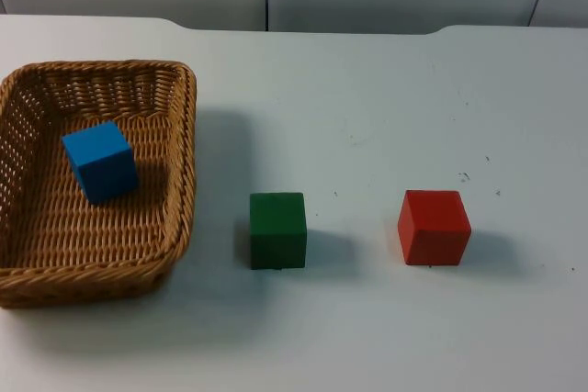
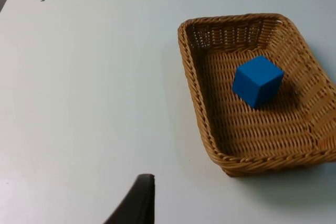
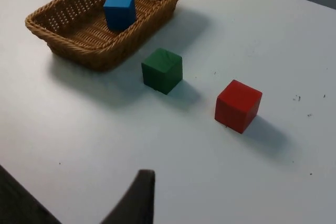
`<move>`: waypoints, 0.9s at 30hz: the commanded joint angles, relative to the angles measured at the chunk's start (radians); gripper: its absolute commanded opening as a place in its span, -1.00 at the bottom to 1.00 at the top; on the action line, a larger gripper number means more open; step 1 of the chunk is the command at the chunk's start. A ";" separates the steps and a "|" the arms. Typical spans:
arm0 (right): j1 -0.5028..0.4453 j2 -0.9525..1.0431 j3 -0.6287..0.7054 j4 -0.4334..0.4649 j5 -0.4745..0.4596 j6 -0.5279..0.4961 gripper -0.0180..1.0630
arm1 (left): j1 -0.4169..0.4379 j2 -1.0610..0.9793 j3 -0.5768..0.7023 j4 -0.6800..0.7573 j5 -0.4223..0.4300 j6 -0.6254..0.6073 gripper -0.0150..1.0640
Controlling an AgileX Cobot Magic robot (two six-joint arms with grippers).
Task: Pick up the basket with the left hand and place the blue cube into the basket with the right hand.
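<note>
Wicker basket (image 1: 179, 172) sits on the white counter (image 1: 386, 98) at the left of the top view, and the blue cube (image 1: 100, 161) already lies inside it, resting on the woven floor a little tilted and nearer the far wall than the near one. The left wrist view confirms this: we see the blue cube well within the rim, touching no side. Just beside the basket's right wall stands a green cube (image 1: 277, 229), apart from it, and a red cube (image 1: 434, 226) stands further right, apart from the green one.

Both arms seem to be waiting back from the work. Of the left tool (image 2: 137, 203) we see a single dark fingertip over bare counter, well apart from the basket; of the right tool (image 3: 135, 199) two fingertips, spread apart, well short of the cubes. Whether the left tool is apart or together we cannot tell.

We judge the placing done, with the basket resting on the counter rather than held.

If the left tool now goes for the rim, the risks we foresee are these:
- A grip on one wall would tip the basket, and the loose cube could slide to the low side or over the shallow rim.
- A nudge to the right wall could push it into the green cube.
- The right arm reaching in could disturb the green cube.
</note>
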 commanded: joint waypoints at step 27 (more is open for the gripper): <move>-0.009 -0.003 0.005 -0.002 -0.013 0.016 0.98 | -0.007 -0.004 0.004 -0.005 -0.010 0.001 0.98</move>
